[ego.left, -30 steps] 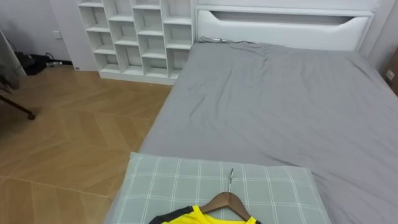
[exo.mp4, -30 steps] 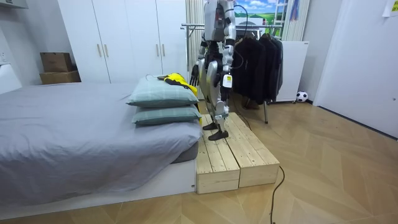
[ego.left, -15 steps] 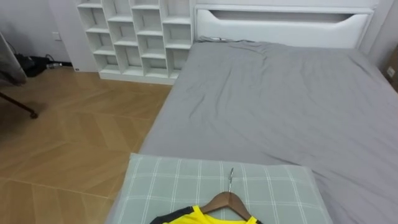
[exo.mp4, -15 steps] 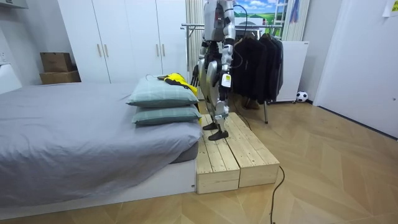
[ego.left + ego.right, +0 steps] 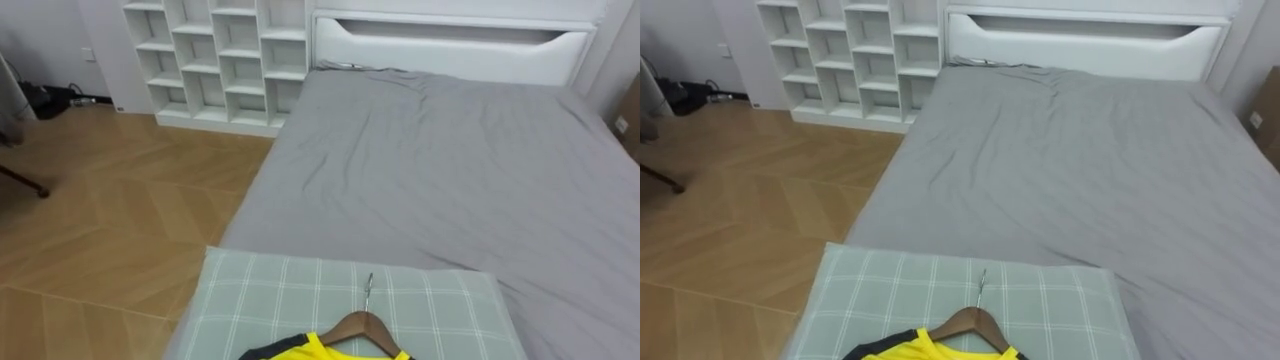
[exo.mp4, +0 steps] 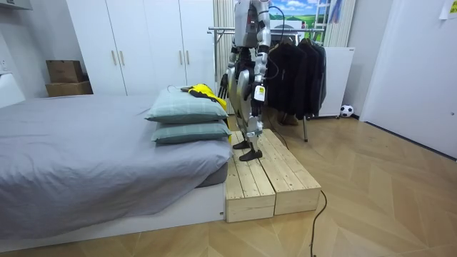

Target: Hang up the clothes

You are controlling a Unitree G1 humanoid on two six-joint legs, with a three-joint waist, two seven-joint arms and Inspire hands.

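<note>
A yellow shirt with dark trim (image 5: 318,350) lies on a wooden hanger (image 5: 366,325) whose metal hook points toward the headboard. Both rest on the top green checked pillow (image 5: 280,295) at the foot of the bed. In the room view the yellow shirt (image 6: 203,90) sits on the stacked pillows (image 6: 187,108) right in front of me. I stand on a wooden platform (image 6: 260,175) facing the bed. My left hand (image 6: 258,93) hangs by my thigh on the near side. My right hand (image 6: 223,84) hangs low beside the shirt, not touching it.
A grey bed (image 5: 450,170) stretches ahead to a white headboard (image 5: 450,40). White cube shelves (image 5: 225,55) stand at the far left over wooden floor (image 5: 110,220). Behind me a clothes rack (image 6: 300,68) holds dark garments.
The eye view has shifted slightly. The shirt, the hanger and both hands stay where they were.
</note>
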